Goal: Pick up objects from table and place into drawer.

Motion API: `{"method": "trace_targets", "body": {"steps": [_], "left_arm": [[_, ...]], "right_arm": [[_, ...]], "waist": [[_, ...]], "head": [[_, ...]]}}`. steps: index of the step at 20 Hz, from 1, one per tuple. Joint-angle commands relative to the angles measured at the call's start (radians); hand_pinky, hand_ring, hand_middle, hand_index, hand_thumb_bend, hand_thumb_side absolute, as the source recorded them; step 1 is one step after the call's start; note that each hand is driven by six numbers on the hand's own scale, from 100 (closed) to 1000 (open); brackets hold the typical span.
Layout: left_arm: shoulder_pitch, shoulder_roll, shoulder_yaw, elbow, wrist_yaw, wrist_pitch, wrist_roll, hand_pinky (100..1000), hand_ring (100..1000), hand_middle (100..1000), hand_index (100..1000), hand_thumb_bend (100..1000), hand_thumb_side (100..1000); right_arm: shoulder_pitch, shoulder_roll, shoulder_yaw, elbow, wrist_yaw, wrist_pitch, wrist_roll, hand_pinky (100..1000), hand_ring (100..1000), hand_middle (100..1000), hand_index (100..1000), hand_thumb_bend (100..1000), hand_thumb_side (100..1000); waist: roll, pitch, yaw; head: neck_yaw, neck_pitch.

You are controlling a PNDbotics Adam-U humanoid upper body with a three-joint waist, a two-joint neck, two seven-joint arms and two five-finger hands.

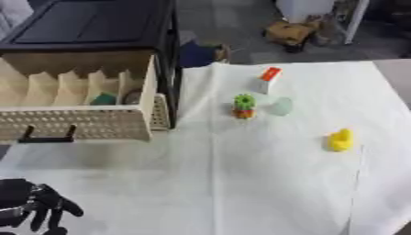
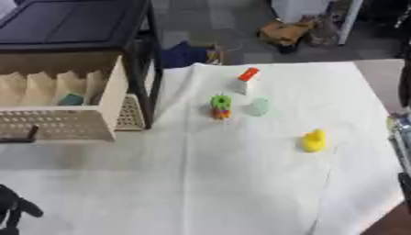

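Four small objects lie on the white cloth: a white block with an orange-red top (image 1: 269, 79), a green and orange toy (image 1: 243, 106), a pale green translucent piece (image 1: 281, 106) and a yellow duck-shaped toy (image 1: 341, 139). The cream drawer (image 1: 76, 123) stands pulled out at the left, with a teal item (image 1: 102, 99) and a dark round item (image 1: 132, 97) inside. My left hand (image 1: 44, 209) rests at the lower left corner, its fingers relaxed and empty. My right hand shows at the right edge of the right eye view.
A black cabinet (image 1: 88, 23) sits above the drawer, whose black handle (image 1: 48, 137) faces me. Part of my right arm (image 2: 400, 137) runs along the right edge. Clutter lies on the floor beyond the table.
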Motion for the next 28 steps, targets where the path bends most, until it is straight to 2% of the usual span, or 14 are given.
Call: {"method": "trace_targets", "body": {"steps": [1,14,19,28], "left_arm": [[-0.021,0.012,0.019,-0.012,0.012,0.016,-0.013,401,538,570,890,100,1000],[-0.071,-0.007,0.033,-0.012,0.016,0.079,-0.023,403,549,573,895,100,1000],[-0.075,-0.011,0.045,-0.012,0.014,0.102,-0.018,403,550,570,895,100,1000],[-0.08,-0.014,0.068,-0.012,0.017,0.134,-0.001,408,557,576,898,100,1000]], "right_arm": [[-0.011,-0.012,-0.015,-0.017,-0.007,0.002,0.0,633,596,596,839,153,1000],[-0.005,-0.014,-0.023,-0.017,-0.009,0.006,0.004,631,590,593,838,166,1000],[-0.005,-0.013,-0.025,-0.017,-0.009,0.008,0.005,632,590,593,838,164,1000],[-0.022,-0.006,-0.023,-0.017,-0.004,0.018,0.008,636,591,589,839,159,1000]], "waist": [[-0.003,-0.01,-0.003],[-0.002,0.008,-0.015],[-0.001,0.011,-0.015],[-0.003,0.014,-0.017]], "head": [[0.007,0.004],[0.028,-0.018],[0.05,-0.028],[0.062,-0.044]]}}
